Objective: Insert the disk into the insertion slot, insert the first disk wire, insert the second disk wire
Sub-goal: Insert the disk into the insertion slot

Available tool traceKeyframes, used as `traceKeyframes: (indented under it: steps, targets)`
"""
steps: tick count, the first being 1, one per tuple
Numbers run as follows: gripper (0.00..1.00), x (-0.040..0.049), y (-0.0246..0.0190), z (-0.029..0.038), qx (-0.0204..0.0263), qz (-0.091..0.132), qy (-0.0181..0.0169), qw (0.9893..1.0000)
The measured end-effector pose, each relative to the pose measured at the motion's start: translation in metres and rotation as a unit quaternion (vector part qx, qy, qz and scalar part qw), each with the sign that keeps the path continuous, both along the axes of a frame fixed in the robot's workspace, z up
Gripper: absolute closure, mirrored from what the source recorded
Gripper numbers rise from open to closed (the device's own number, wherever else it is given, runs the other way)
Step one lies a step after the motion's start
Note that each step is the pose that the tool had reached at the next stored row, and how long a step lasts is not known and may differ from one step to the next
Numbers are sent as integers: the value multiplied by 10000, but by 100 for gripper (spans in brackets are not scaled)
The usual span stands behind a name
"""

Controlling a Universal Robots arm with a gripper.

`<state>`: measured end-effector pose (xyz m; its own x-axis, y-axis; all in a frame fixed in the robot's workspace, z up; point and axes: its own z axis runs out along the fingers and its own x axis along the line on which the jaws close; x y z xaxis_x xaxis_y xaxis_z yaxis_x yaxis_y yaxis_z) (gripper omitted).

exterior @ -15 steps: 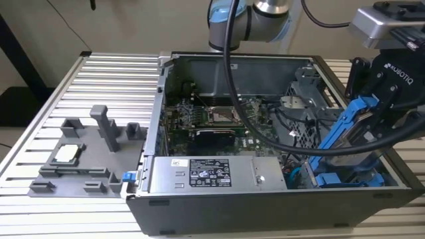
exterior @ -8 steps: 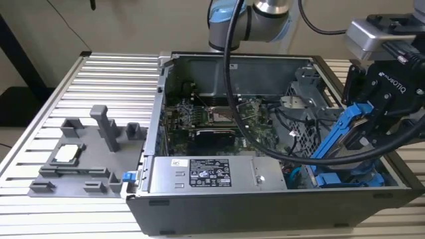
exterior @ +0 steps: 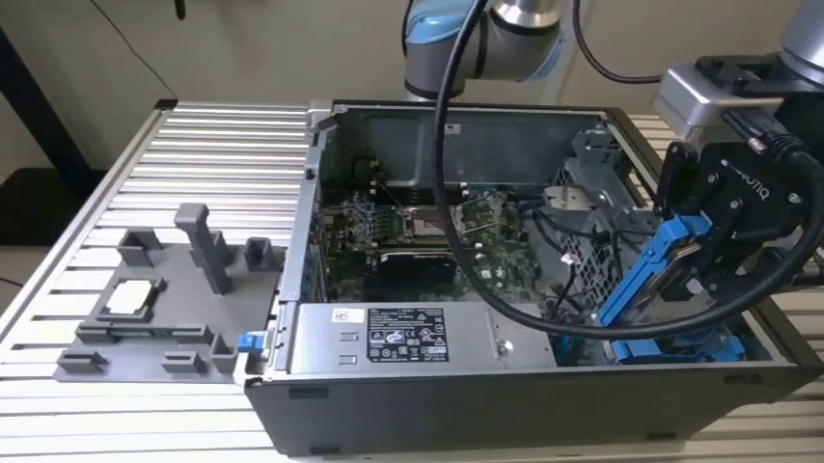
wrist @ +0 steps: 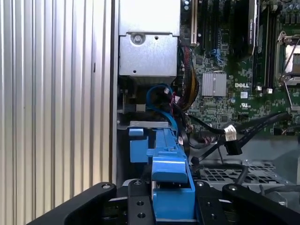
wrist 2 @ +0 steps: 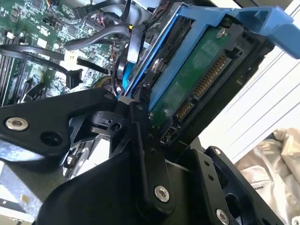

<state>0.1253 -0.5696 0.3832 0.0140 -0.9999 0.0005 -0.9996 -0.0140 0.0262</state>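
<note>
My gripper (exterior: 692, 272) is shut on the disk (exterior: 638, 286), a drive in a bright blue carrier. It holds the disk tilted on edge over the open computer case's corner at the exterior view's right. The second wrist view shows the disk's (wrist 2: 197, 79) green circuit-board side and connector edge between the black fingers (wrist 2: 140, 140). In the first wrist view the blue carrier (wrist: 168, 164) sticks out from between the fingers. The insertion slot (exterior: 586, 253), a grey perforated metal bay, lies just beside and below the disk. Two loose disk wires (wrist: 230, 139) with a white label and a black plug lie near it.
The case holds a green motherboard (exterior: 425, 231) and a silver power supply (exterior: 399, 338). Another blue bracket (exterior: 676, 347) sits low in the case under the disk. The arm's thick black cable (exterior: 445, 193) loops across the case. A grey fixture (exterior: 168, 299) stands on the slatted table (exterior: 219, 145).
</note>
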Motion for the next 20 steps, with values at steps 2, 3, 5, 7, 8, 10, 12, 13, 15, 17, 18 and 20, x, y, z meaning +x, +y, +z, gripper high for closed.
traceKeyframes:
  steps: [2,3,5,7,8,10,12,13,15,17,18,20]
  targets:
    - [67,0,0,-37,0,0,0,10000]
    - [67,0,0,-55,0,0,0,10000]
    - [67,0,0,-91,0,0,0,10000]
    - [67,0,0,-127,0,0,0,10000]
    - [67,0,0,-144,0,0,0,10000]
    - [67,0,0,-176,0,0,0,10000]
    - [67,0,0,-203,0,0,0,10000]
    - [67,0,0,-214,0,0,0,10000]
    - [67,0,0,-232,-1,0,0,10000]
    - [67,0,0,-236,-1,0,0,10000]
    - [67,0,0,-236,-1,0,0,10000]
    - [67,0,0,-238,-1,0,0,10000]
